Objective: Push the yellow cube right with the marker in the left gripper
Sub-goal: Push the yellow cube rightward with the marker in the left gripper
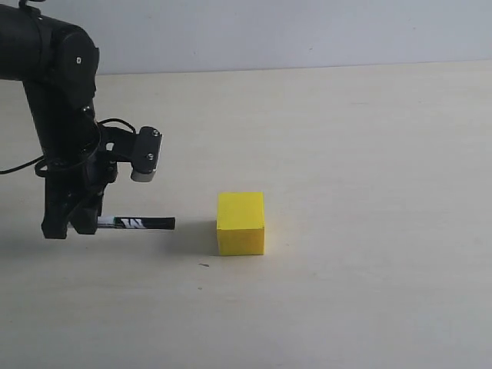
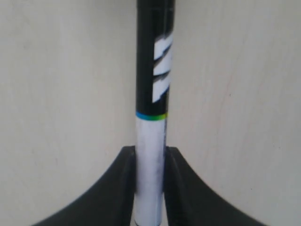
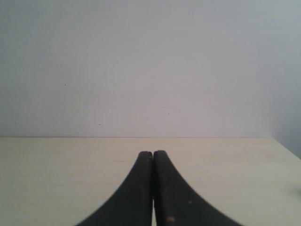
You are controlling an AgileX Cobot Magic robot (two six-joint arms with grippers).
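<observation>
The yellow cube rests on the pale wooden table, right of centre-left. My left gripper hangs at the far left, shut on the marker. The marker lies level just above the table, black end pointing right toward the cube, a short gap away. In the left wrist view the marker runs out from between the black fingers, which clamp its white barrel; the cube is out of that view. My right gripper shows only in its wrist view, jaws pressed together with nothing between them.
The table stretches to the right of the cube, ending at a pale wall behind. A tiny dark speck lies in front of the cube.
</observation>
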